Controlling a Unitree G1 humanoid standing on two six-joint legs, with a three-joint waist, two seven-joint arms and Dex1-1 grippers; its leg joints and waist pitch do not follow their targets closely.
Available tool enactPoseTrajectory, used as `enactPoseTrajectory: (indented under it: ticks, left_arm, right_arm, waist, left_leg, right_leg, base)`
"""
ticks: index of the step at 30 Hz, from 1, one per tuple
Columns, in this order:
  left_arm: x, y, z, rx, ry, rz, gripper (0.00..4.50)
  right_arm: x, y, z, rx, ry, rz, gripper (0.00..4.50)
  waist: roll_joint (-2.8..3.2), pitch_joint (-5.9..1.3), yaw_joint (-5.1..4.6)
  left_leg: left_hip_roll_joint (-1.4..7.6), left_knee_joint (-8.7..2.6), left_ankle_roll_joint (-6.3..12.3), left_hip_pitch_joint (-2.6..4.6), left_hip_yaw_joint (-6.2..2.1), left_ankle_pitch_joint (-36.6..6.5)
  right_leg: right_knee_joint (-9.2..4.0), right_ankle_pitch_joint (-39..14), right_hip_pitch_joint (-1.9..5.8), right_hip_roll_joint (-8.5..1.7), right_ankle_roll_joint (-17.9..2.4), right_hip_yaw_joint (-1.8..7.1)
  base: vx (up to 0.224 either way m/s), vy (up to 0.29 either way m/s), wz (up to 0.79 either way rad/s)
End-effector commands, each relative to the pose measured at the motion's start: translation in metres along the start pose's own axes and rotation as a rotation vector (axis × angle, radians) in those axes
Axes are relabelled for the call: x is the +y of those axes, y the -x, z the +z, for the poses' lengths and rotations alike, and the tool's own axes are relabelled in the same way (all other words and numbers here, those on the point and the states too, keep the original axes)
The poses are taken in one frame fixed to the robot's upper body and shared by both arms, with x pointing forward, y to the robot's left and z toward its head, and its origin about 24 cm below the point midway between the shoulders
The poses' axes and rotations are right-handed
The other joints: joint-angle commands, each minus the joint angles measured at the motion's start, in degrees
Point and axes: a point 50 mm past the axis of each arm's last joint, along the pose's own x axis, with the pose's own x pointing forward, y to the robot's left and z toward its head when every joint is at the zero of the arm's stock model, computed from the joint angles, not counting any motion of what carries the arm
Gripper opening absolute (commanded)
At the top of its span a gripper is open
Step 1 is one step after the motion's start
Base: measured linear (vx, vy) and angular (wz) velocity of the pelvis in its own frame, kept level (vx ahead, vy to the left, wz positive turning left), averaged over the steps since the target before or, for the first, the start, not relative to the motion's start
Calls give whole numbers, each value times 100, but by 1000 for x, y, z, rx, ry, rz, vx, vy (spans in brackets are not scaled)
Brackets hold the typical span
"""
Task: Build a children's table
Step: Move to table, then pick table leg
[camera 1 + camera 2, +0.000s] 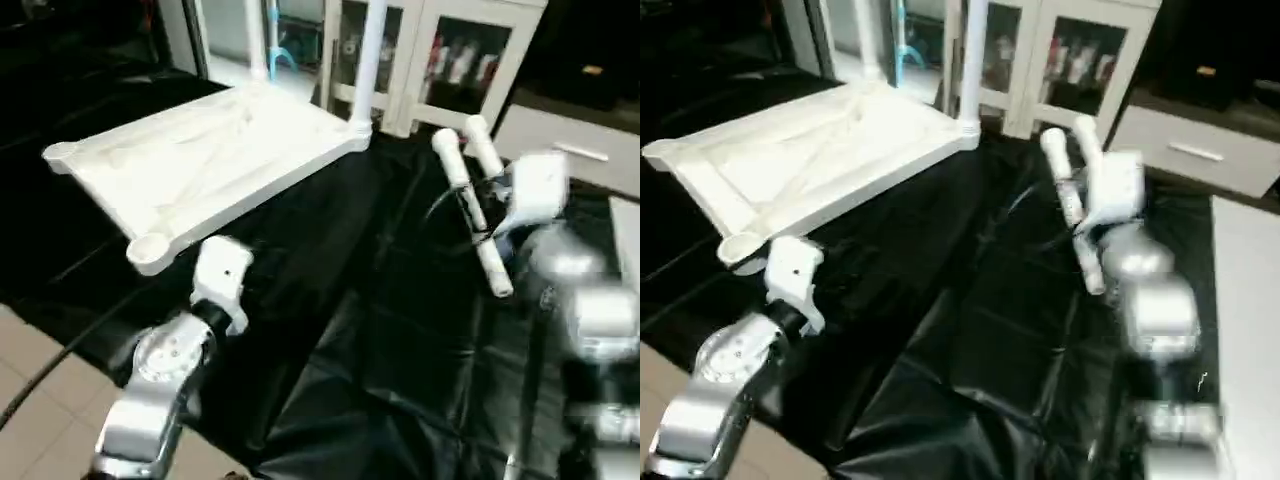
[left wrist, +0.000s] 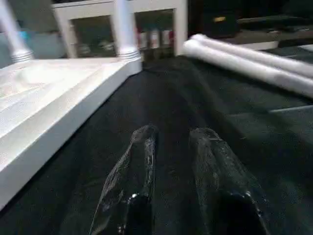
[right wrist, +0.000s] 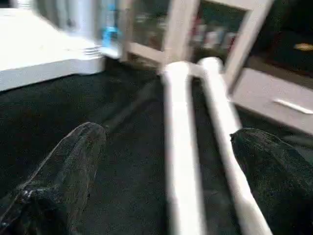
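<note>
White loose legs (image 3: 183, 147) lie lengthwise between the right hand's (image 3: 166, 161) wide-spread fingers, ungrasped; left hand (image 2: 173, 166) empty, narrowly parted.

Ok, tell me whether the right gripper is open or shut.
Open. In the right wrist view the right gripper has its two black fingers spread wide, with the two loose white legs lying between them, ungripped.

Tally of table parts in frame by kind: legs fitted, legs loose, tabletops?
Tabletop: 1
Fitted legs, standing in the far corner sockets: 2
Loose legs, lying on the black cover: 2
Total: 5
</note>
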Motion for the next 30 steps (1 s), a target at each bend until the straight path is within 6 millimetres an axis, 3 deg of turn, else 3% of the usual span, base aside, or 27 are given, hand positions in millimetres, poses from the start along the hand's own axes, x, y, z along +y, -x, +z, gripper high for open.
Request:
enactPoseTrajectory:
  ticks: [1, 2, 3, 4, 5, 6, 7, 9, 10, 14, 15, 17, 18, 19, 21, 22, 24, 25, 28, 29, 30]
  left_arm:
    - [-4, -2, 8, -24, -6, -52, 130]
    - [0, 0, 13, -23, -19, -86, 130]
    - [1, 1, 15, -21, -21, -94, 130]
    - [3, 3, 16, -13, -22, -107, 130]
    - [3, 3, 16, -13, -22, -107, 130]
    - [6, 4, 17, -3, -29, -98, 130]
    - [14, 6, 18, 14, -28, -80, 130]
    - [22, 11, 21, 30, -27, -73, 130]
    - [23, 15, 22, 36, -24, -89, 130]
    - [24, 20, 25, 44, -22, -125, 130]
    - [24, 22, 25, 46, -16, -136, 130]
    - [23, 25, 27, 49, -8, -150, 130]
    - [25, 30, 28, 56, -6, -155, 130]
    - [25, 31, 28, 56, -6, -156, 130]
    - [28, 41, 29, 88, -17, -157, 130]
    - [28, 44, 31, 101, -17, -160, 130]
    - [26, 49, 32, 118, -4, -185, 130]
    - [22, 55, 33, 132, 7, -213, 130]
    - [20, 59, 34, 138, 18, -231, 130]
    - [19, 60, 35, 137, 24, -236, 130]
    - [14, 62, 37, 134, 43, -270, 130]
  right_arm:
    - [-6, -3, -2, 5, 4, -29, 446]
    - [-20, -16, 5, -1, 18, -74, 446]
    - [-24, -18, 6, -1, 20, -84, 446]
    - [-28, -21, 7, -5, 9, -95, 446]
    - [-28, -21, 7, -5, 9, -95, 446]
    - [-32, -24, 7, -4, -6, -105, 446]
    - [-40, -29, 4, -1, -37, -112, 446]
    - [-48, -33, -2, -2, -88, -117, 446]
    - [-52, -34, -5, -2, -119, -111, 446]
    - [-56, -35, -9, 2, -150, -100, 446]
    - [-57, -35, -10, 3, -156, -104, 446]
    - [-59, -36, -10, 2, -162, -112, 446]
    - [-62, -36, -10, 1, -181, -123, 446]
    - [-62, -36, -10, 1, -183, -125, 446]
    - [-69, -35, -13, 13, -194, -154, 446]
    - [-72, -35, -15, 19, -190, -169, 446]
    - [-77, -34, -17, 28, -192, -190, 446]
    - [-79, -33, -19, 30, -213, -195, 446]
    - [-80, -34, -19, 26, -234, -185, 446]
    - [-79, -34, -19, 26, -237, -175, 446]
    - [-74, -35, -19, 42, -232, -99, 446]
  waist:
    - [36, -334, 23]
    - [144, -348, 28]
    - [104, -360, 28]
    - [145, -350, 68]
    - [103, -336, 60]
    - [104, -336, 86]
    - [197, -353, 123]
    - [165, -351, 133]
    - [209, -349, 172]
    - [239, -352, 237]
    - [281, -323, 261]
    - [272, -314, 282]
    - [332, -255, 307]
    - [300, -265, 291]
    - [368, -209, 315]
    - [329, -198, 313]
    - [345, -152, 332]
    - [303, -144, 327]
    - [332, -146, 330]
    - [316, -156, 342]
    - [231, -167, 333]
  left_leg:
    - [62, -441, -85, -5, 65, -845]
    - [63, -428, -92, -1, 56, -709]
    - [55, -417, -94, -11, 54, -671]
    - [34, -407, -71, -8, 61, -669]
    - [33, -391, 9, -30, 86, -611]
    - [22, -386, 63, -32, 96, -558]
    - [35, -377, 107, -29, 86, -505]
    - [27, -355, 150, -11, 113, -572]
    - [31, -352, 177, -7, 116, -615]
    - [52, -354, 288, -6, 115, -535]
    - [61, -363, 291, 2, 113, -629]
    - [55, -368, 303, 3, 116, -720]
    - [52, -382, 304, -9, 103, -788]
    - [51, -387, 292, -9, 106, -914]
    - [65, -403, 255, -2, 94, -1060]
    - [49, -413, 257, -16, 95, -1139]
    - [44, -413, 259, -13, 101, -1178]
    - [45, -419, 283, -24, 103, -1181]
    - [46, -412, 345, -49, 94, -1056]
    - [45, -408, 410, -59, 96, -924]
    - [38, -387, 491, -85, 116, -727]
  right_leg:
    - [-400, -345, 320, -248, -1054, 186]
    - [-379, -81, 317, -258, -1141, 177]
    - [-354, -10, 341, -263, -1212, 170]
    - [-346, -4, 361, -254, -1287, 164]
    - [-351, 68, 375, -254, -1343, 176]
    - [-357, 69, 385, -246, -1333, 177]
    - [-335, 42, 374, -284, -1390, 167]
    - [-351, -104, 358, -261, -1472, 162]
    - [-357, -181, 348, -268, -1517, 157]
    - [-330, -90, 344, -251, -1610, 133]
    - [-341, -181, 316, -259, -1638, 124]
    - [-345, -292, 319, -252, -1647, 117]
    - [-354, -379, 289, -256, -1630, 113]
    - [-369, -542, 308, -263, -1614, 111]
    - [-376, -725, 264, -276, -1588, 107]
    - [-395, -871, 282, -264, -1549, 99]
    - [-408, -1010, 247, -274, -1542, 102]
    - [-413, -1056, 249, -275, -1551, 104]
    - [-395, -975, 254, -270, -1552, 101]
    - [-387, -895, 243, -253, -1550, 93]
    - [-387, -706, 262, -252, -1576, 101]
  base:
    - [0, 0, 0]
    - [0, 0, 0]
    - [0, 0, 0]
    - [0, 0, 0]
    - [0, 0, 0]
    - [0, 0, 0]
    - [0, 0, 0]
    - [0, 0, 0]
    - [0, 0, 0]
    - [0, 0, 0]
    - [0, 0, 0]
    - [0, 0, 0]
    - [0, 0, 0]
    - [0, 0, 0]
    - [0, 0, 0]
    - [0, 0, 0]
    - [0, 0, 0]
    - [0, 0, 0]
    - [0, 0, 0]
    - [0, 0, 0]
    - [0, 0, 0]
